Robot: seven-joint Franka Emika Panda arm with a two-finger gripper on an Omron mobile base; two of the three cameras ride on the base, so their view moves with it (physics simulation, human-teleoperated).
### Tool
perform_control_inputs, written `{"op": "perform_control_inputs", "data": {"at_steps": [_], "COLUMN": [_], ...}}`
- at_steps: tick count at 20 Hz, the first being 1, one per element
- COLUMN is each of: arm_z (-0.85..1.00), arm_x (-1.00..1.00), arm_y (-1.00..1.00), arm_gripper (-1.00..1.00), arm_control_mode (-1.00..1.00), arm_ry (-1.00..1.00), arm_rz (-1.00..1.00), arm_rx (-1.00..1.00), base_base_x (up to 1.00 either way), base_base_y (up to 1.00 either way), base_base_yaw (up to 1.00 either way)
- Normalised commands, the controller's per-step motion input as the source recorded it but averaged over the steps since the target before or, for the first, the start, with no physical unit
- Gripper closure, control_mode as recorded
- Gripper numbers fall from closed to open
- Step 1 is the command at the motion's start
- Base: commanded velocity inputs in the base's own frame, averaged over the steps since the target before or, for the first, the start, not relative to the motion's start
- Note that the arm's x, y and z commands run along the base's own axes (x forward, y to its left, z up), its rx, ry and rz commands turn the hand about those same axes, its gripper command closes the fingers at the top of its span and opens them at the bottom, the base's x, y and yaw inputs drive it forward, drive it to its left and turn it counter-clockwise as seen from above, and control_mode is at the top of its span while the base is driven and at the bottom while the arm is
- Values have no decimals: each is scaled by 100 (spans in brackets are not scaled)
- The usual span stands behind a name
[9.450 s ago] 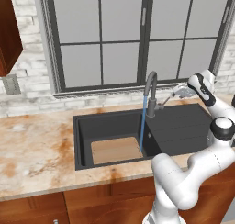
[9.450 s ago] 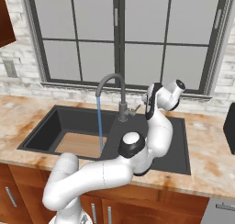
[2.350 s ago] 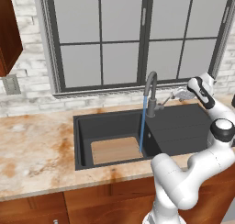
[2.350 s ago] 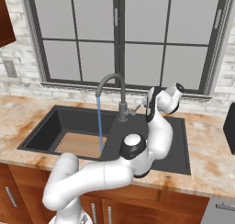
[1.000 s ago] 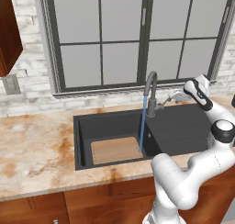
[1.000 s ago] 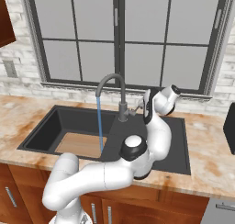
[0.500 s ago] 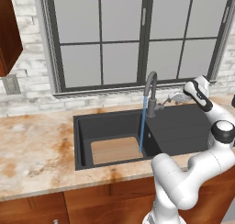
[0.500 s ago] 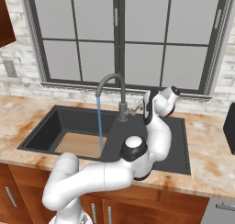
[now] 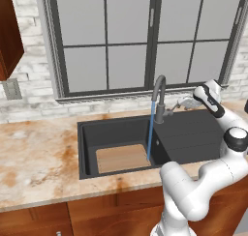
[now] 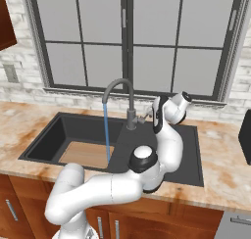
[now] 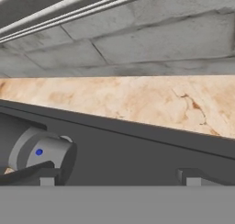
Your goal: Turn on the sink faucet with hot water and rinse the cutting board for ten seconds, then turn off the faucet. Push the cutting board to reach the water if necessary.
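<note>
The grey gooseneck sink faucet (image 9: pixel 159 97) (image 10: pixel 125 98) stands behind the dark sink (image 9: pixel 88 148) (image 10: pixel 46 135). A thin blue stream of water (image 9: pixel 151 133) (image 10: pixel 106 132) falls from its spout. It lands at the right edge of the tan cutting board (image 9: pixel 123 157) (image 10: pixel 83 155), which lies flat on the basin floor. My gripper (image 9: pixel 184 103) (image 10: pixel 149 114) (image 11: pixel 119 179) hovers just right of the faucet, level with its small side lever (image 11: pixel 23 171). The fingertips (image 11: pixel 46 179) stand wide apart, so it is open. The left one sits against the lever beside the faucet's thick base (image 11: pixel 41 152).
The sink's flat drainboard (image 9: pixel 193 138) (image 10: pixel 181 150) lies under my arm. Mottled orange stone counter (image 9: pixel 34 157) (image 10: pixel 223 150) surrounds the sink. A brick wall and a window sill (image 9: pixel 111 97) run close behind the faucet. A dark object (image 10: pixel 245 135) stands at the far right.
My hand has sunk a little toward the faucet's lever since the oldest frames and has hardly shifted in the last second. Water runs throughout. The cutting board has not moved.
</note>
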Motion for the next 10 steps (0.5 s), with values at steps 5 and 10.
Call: {"op": "perform_control_inputs", "data": {"at_steps": [5, 10], "arm_z": [0, 0], "arm_x": [0, 0], "arm_y": [18, 22], "arm_gripper": [-100, -100], "arm_control_mode": [-100, -100], "arm_ry": [0, 0], "arm_rz": [0, 0], "arm_rx": [0, 0], "base_base_x": [0, 0], "base_base_y": [0, 0], "base_base_yaw": [0, 0]}}
